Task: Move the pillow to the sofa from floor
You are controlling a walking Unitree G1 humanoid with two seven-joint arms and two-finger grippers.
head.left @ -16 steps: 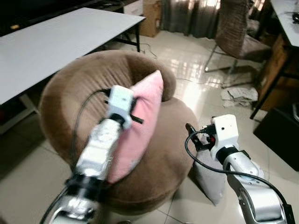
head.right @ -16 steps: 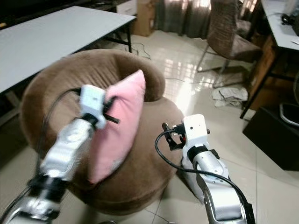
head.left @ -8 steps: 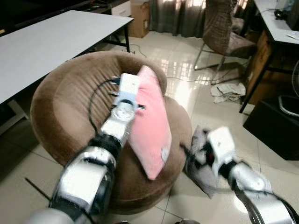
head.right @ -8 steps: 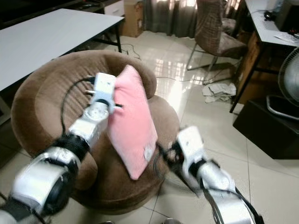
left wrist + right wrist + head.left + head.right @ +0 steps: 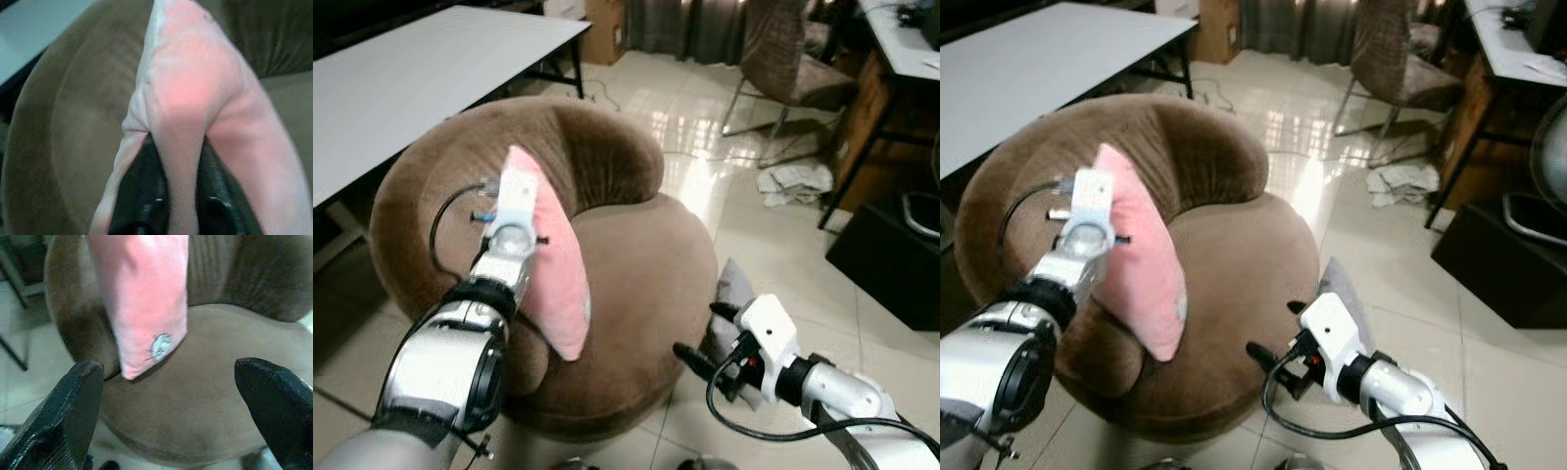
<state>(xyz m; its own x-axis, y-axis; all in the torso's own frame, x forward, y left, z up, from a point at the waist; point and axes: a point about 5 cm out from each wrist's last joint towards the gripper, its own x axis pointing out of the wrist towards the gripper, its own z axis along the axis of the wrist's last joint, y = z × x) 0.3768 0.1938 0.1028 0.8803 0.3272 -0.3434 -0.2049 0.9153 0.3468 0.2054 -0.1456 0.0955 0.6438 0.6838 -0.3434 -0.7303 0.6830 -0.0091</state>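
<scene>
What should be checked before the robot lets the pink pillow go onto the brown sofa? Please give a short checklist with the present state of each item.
1. Grip on pink pillow: ok. The left gripper is shut on a fold of its upper part.
2. Pillow over the brown sofa: ok. It hangs at the seat's left side, against the armrest.
3. Pillow resting on the seat: cannot tell. Its lower corner is near the cushion, contact unclear.
4. Seat free of other things: ok.
5. Right gripper out of the way: ok. It is open, low in front of the sofa, apart from the pillow.
6. Grey pillow on the floor by the sofa: not ok, still not moved.
</scene>
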